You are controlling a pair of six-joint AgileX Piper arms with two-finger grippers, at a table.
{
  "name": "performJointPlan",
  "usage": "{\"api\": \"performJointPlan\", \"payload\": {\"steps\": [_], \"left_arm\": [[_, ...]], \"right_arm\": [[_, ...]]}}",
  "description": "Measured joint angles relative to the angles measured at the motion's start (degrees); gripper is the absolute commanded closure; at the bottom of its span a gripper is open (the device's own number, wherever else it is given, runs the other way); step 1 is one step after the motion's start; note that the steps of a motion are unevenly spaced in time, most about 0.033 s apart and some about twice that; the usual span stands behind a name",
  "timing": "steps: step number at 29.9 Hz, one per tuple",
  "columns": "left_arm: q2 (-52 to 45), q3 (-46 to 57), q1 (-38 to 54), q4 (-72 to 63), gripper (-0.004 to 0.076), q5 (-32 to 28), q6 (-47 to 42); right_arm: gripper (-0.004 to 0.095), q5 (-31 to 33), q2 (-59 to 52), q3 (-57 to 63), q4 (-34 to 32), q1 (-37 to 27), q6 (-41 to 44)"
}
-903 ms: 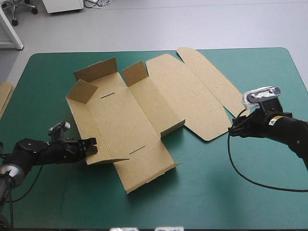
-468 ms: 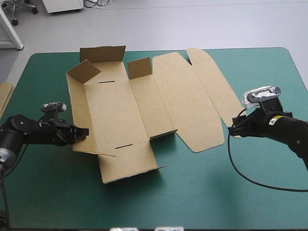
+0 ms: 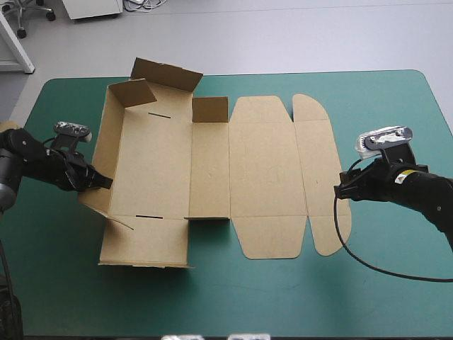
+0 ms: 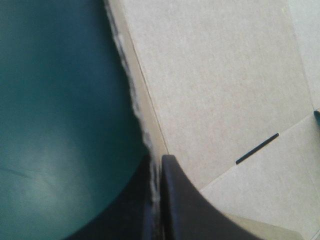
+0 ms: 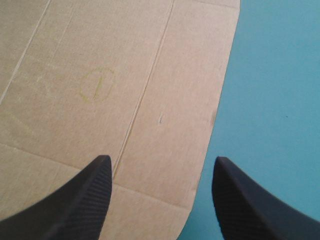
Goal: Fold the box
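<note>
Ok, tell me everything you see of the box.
The box is a cut sheet of brown board, mostly flat on the teal-green cover. Rounded lid flaps lie flat at its right end; at its far left corner flaps stand raised. Two short dark slots mark the left panel. The left end effector is shut on its left edge; the right end effector, open, is at its right edge.
</note>
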Motion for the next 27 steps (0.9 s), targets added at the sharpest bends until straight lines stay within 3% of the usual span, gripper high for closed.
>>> {"api": "performJointPlan", "payload": {"steps": [11, 18, 27], "left_arm": [[4.5, -13.5, -9.9, 15.6, 0.0732, -0.6, 7.7], [10.0, -21.9, -16.0, 24.2, 0.0713, -2.8, 17.2], [14.0, -27.8, -22.9, 25.1, 0.0713, -11.7, 30.0]], "right_arm": [[0.0356, 0.0, 0.0, -0.2, 0.2, 0.0, -0.3], [0.0356, 0.1, 0.0, -0.3, 0.4, 0.0, -0.4], [0.0356, 0.4, 0.0, -0.3, 2.2, 0.0, -0.4]]}}
